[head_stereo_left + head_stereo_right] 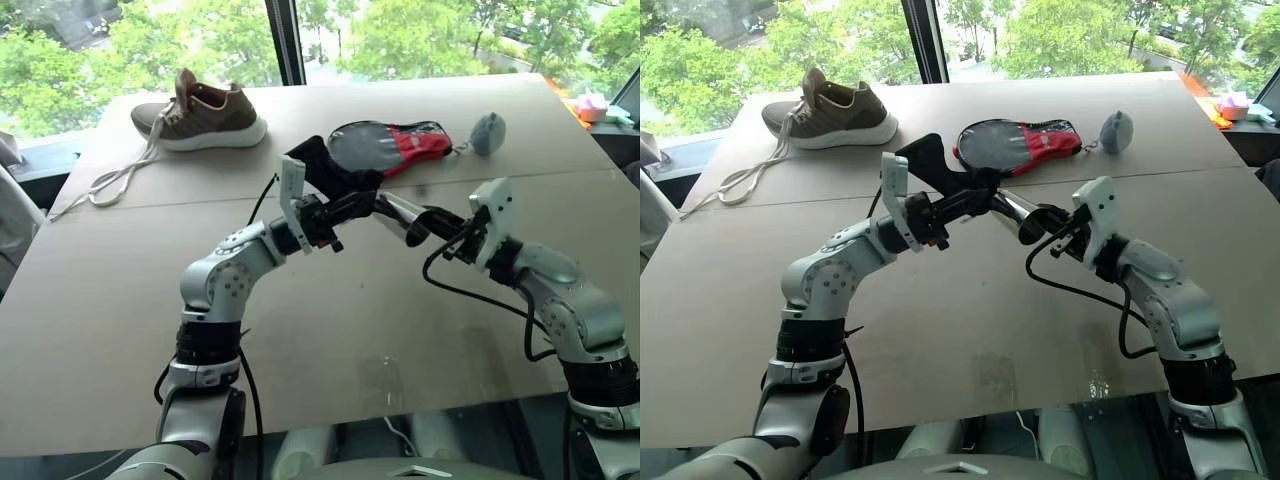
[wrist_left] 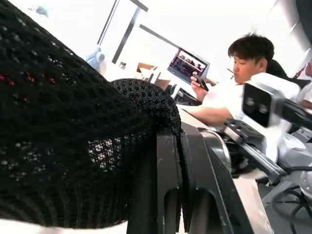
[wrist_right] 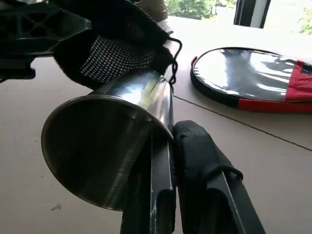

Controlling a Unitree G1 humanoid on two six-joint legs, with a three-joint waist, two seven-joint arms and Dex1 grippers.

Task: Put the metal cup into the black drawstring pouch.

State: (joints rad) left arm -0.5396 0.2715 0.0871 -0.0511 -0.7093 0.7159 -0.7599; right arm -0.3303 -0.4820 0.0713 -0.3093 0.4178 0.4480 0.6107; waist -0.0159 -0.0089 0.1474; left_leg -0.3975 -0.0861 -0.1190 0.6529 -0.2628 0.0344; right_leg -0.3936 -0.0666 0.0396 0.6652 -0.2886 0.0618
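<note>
1. Pinching the wall of the metal cup (image 3: 114, 146) near its rim, the right gripper (image 3: 173, 146) has one finger inside the bowl and one outside. It holds the cup on its side above the table (image 1: 330, 330), base leading toward the pouch.
2. The left gripper (image 2: 179, 161) is clamped together on the mesh edge of the black drawstring pouch (image 1: 330, 170), holding it in the air between the two arms.
3. The cup's base lies at the pouch mouth, under the fabric; whether it is inside yet I cannot tell.
4. To do the step well, I judge the left gripper should keep the mouth spread and steady while the right slides the cup straight along its own axis, clear of the cord (image 3: 174, 53).
5. Beyond them lie a racket-shaped case (image 1: 395, 145), a grey fuzzy ball (image 1: 488, 133) and a shoe (image 1: 200, 115).
6. No readable brand, label or writing shows on anything.
</note>
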